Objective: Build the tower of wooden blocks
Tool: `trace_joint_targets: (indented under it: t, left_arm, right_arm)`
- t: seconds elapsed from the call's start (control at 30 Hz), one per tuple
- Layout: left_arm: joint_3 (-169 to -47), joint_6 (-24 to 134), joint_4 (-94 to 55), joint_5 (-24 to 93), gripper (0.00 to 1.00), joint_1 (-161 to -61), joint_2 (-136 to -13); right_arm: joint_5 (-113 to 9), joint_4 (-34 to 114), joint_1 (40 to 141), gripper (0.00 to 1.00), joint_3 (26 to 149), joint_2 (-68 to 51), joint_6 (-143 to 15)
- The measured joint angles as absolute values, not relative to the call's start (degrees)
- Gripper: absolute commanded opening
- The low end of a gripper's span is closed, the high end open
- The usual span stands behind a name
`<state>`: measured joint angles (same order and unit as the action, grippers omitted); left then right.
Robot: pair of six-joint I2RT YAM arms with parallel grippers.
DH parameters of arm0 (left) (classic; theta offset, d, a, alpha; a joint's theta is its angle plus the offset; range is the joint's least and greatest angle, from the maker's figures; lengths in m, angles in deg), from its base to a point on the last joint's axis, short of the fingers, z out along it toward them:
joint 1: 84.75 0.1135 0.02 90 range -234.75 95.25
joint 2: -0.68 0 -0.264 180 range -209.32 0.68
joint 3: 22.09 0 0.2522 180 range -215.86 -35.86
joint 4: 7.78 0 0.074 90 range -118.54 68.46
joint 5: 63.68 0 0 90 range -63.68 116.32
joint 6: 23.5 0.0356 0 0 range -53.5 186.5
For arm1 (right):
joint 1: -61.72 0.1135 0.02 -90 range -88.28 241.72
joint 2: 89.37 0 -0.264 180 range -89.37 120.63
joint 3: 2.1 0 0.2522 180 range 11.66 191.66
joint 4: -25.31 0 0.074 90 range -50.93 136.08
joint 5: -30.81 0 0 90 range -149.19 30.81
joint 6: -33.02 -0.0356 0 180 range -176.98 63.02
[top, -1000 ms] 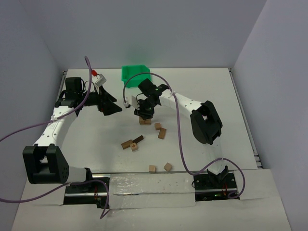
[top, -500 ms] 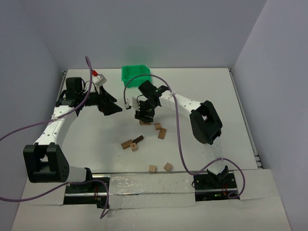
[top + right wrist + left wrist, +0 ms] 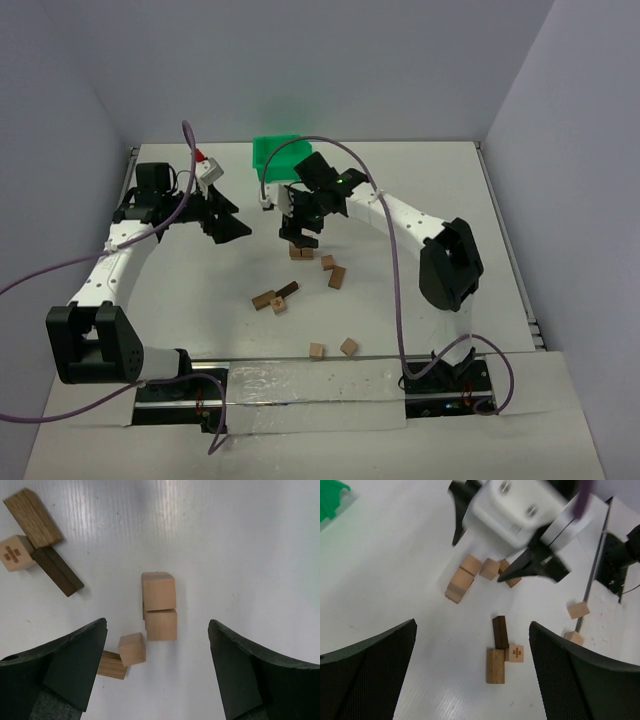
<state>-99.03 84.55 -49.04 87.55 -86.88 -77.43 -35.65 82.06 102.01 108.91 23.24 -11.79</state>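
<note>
The right gripper (image 3: 303, 233) hangs just above the wood block tower (image 3: 160, 595). Its jaws are spread wide with nothing between them. In its wrist view the two black fingers (image 3: 75, 665) stand well clear of the blocks on either side.

The tower is a low pile near the middle of the white table (image 3: 200, 290), in front of the green bin (image 3: 281, 152). From above it shows two light tan cubes set edge to edge. The edge of another block seems to peek out underneath on one side, though how many layers the pile has cannot be told from these angles.

Just beside the tower, to its right and nearer the arm bases, lie a small tan cube (image 3: 132, 649) and a tan bar (image 3: 111, 665), touching each other. Further off sits a cluster of three: a dark brown bar (image 3: 56, 571), a mid-brown bar (image 3: 32, 511) and a marked cube (image 3: 15, 552) bearing a cross. Two loose cubes (image 3: 317, 350) lie near the arm bases, well apart from the rest.

The left gripper (image 3: 235, 222) hovers to the left of the tower, also wide open and empty, its camera looking across at the pile.
</note>
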Motion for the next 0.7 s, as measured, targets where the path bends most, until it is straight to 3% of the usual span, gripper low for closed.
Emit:
trace_joint_targets:
  t: [0.3,0.4,0.7]
  left_arm:
    - [-91.1,99.5,-57.1,77.2,0.85,-87.1,-74.0]
    - [-87.5,102.5,-58.8,72.6,0.80,-88.4,-74.3]
    - [-79.1,104.1,-57.1,60.9,0.79,-100.6,-75.7]
  right_arm:
    - [-35.0,80.5,100.2,0.92,107.5,9.1,-18.5]
    - [-34.0,79.1,96.2,0.93,103.1,3.6,-21.2]
    - [-32.5,73.2,82.0,0.94,81.9,-9.4,-28.6]
